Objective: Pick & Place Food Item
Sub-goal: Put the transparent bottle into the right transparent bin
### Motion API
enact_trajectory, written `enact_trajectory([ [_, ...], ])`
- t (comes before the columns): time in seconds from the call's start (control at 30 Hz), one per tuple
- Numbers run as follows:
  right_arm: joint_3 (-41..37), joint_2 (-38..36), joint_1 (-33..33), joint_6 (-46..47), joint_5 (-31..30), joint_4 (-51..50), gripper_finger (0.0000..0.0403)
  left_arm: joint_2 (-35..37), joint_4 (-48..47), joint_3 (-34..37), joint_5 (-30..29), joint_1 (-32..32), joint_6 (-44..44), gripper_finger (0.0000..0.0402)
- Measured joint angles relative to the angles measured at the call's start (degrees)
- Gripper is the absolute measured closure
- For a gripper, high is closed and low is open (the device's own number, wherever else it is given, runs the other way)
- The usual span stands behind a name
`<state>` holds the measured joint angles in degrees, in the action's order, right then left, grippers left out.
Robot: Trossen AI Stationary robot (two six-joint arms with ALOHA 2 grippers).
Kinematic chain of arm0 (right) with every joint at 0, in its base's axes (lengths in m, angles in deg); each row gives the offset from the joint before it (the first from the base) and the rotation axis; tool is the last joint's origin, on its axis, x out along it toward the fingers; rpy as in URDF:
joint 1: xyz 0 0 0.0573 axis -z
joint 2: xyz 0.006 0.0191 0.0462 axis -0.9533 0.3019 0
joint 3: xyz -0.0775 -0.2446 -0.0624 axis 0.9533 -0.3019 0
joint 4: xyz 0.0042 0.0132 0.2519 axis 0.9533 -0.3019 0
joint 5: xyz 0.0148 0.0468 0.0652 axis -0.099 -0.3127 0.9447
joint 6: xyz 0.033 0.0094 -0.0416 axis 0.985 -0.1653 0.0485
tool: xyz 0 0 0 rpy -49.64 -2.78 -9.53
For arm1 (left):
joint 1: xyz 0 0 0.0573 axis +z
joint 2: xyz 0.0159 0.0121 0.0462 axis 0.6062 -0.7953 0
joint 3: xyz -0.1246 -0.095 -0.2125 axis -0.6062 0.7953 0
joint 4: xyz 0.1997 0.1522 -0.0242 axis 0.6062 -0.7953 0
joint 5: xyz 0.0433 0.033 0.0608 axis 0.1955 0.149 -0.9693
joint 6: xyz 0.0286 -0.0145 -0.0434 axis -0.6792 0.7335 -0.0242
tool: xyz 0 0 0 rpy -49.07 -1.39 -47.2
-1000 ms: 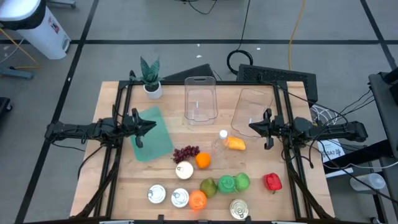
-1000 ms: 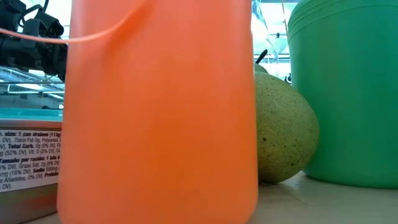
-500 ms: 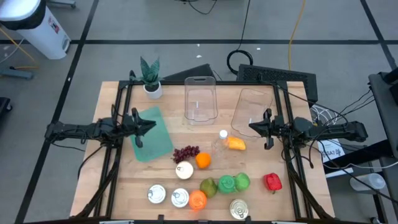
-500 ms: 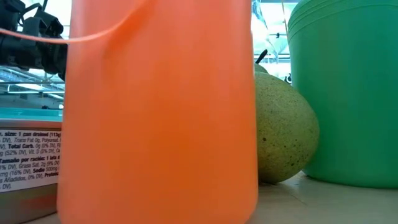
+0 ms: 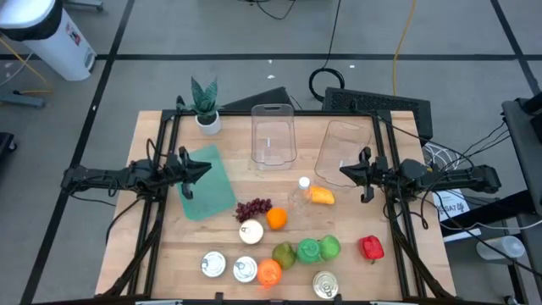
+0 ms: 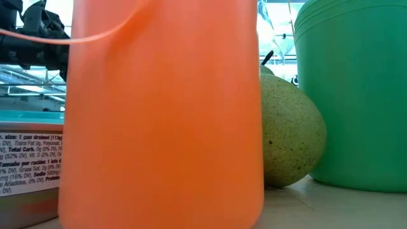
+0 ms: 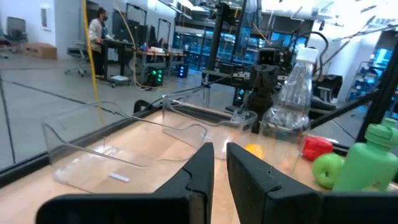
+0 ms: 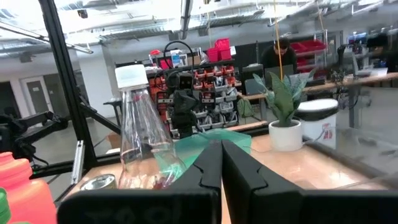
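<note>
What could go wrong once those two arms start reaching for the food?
The food is crowded: the orange sits against the grapes, so closing fingers may nudge a neighbour. The tall clear bottle by the right gripper could tip. The left gripper, slightly open over the green board, must cross it.

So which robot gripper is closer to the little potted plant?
Left. The left gripper sits just below the potted plant; the right gripper is far across the table.

An orange bottle fills the low view, hiding most of the table; at three o'clock a green bottle runs off the edge, a can at nine.
</note>
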<state>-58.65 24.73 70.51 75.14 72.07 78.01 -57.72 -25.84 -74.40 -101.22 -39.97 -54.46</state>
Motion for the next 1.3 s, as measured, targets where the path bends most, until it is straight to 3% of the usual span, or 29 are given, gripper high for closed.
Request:
enact_trajectory([
  [0.17,0.71,1.02,0.02,-1.68,-2.72,9.08,0.0395,0.0,0.29,0.0,-0.62,0.02,-5.26,0.035],
  [0.27,3.91,3.96,0.02,-2.74,-3.16,6.99,0.0364,0.0,0.37,0.0,-0.69,0.02,-6.98,0.035],
  [0.5,15.4,17.9,-0.12,-5.88,-7.05,6.09,0.0224,0.0,0.34,0.0,-0.9,0.02,-11.25,0.035],
  [0.67,23.86,26.47,-1.67,-8.79,-5.1,6.68,0.0117,0.01,0.39,0.0,-1.26,0.02,-13.25,0.035],
  [0.8,28.51,32.13,-3.98,-13.56,-2.36,7.16,0.0061,0.0,0.12,0.0,-1.43,0.02,-12.97,0.035],
  [0.97,32.27,36.62,-5.75,-15.38,-2.31,8.67,0.0039,0.0,-0.51,0.0,-1.33,0.02,-11.1,0.035],
  [1.3,33.38,44.71,-5.68,-9.54,2.15,11.22,0.0037,0.02,-2.83,0.0,-1.24,0.02,-8.94,0.035],
])
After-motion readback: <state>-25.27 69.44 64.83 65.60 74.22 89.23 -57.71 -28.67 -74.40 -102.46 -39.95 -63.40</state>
